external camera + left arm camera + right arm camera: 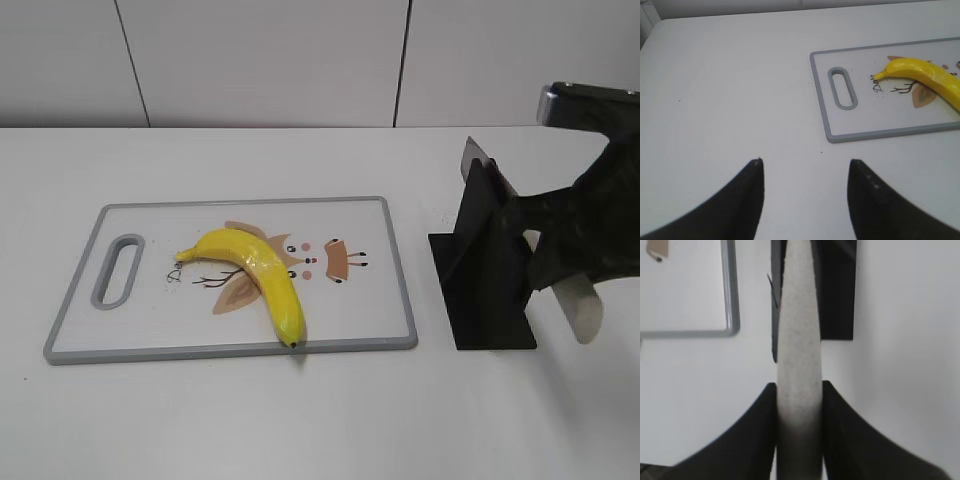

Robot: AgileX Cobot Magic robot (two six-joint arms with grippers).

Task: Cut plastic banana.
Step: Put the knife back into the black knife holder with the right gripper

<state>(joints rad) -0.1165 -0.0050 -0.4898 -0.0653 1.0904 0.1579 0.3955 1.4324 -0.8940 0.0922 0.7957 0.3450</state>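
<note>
The right gripper has its black jaws pressed against both sides of a pale grey knife handle, which runs forward toward the black knife stand on the white table. The handle looks stiff and smooth, so a firm pinch along its middle should keep the blade from twisting; whether the blade is clear of the stand, I cannot tell.

The left gripper hangs with its jaws spread apart over bare table, holding nothing, near the handle end of the grey-rimmed white cutting board.

The yellow plastic banana lies curved on that board, its tip touching the front rim. It is probably light, hard and slick, likely to roll or skid under the blade, so the free gripper would best steady it near the stem end.
</note>
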